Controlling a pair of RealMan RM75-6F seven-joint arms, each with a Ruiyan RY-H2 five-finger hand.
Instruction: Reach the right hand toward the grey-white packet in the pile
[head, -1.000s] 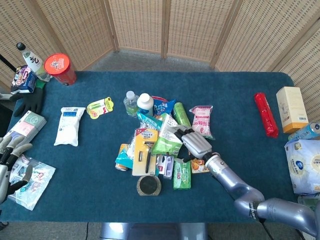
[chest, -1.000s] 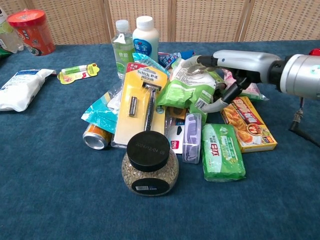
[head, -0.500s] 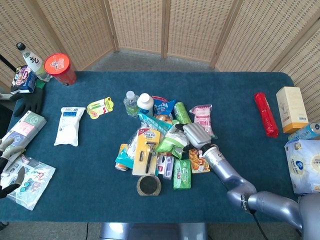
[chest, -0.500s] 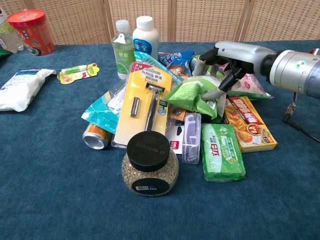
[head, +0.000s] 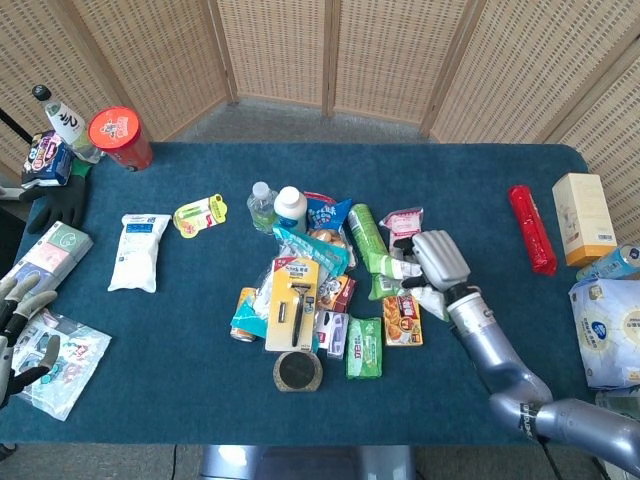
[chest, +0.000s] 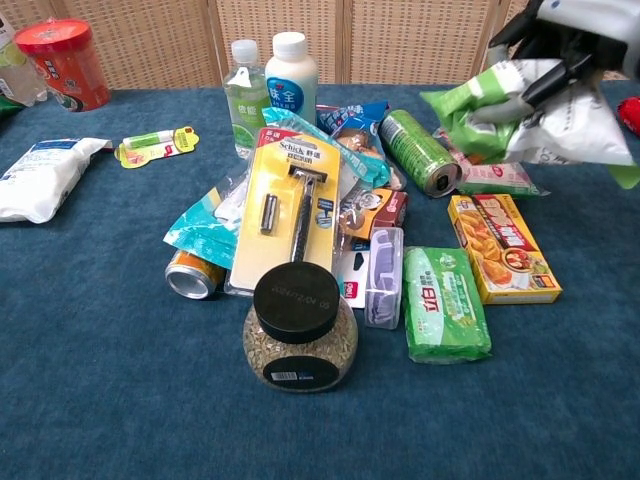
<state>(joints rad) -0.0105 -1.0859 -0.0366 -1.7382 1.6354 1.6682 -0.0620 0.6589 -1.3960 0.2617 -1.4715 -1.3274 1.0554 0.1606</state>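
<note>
My right hand (head: 440, 262) grips the grey-white packet (chest: 556, 128), which has a green end (chest: 468, 104). In the chest view the hand (chest: 566, 22) holds it in the air at the top right, clear of the pile. From the head view only green and white bits of the packet (head: 392, 272) show beside the hand. The pile lies to the left of the hand: a yellow razor pack (chest: 290, 200), a green can (chest: 420, 150), an orange box (chest: 502, 246) and a green packet (chest: 446, 302). My left hand (head: 16, 320) hovers at the table's left edge, fingers apart and holding nothing.
A black-lidded jar (chest: 300, 340) stands in front of the pile, two bottles (chest: 272, 78) behind it. A red tube (head: 532, 228) and a tan box (head: 585, 218) lie at the right. A white pouch (head: 140, 250) and a red cup (head: 120, 138) are at the left.
My right hand has pulled the grey-white packet out of the pile, carrying it up and to the right. The green can is uncovered. The left hand barely moved.
</note>
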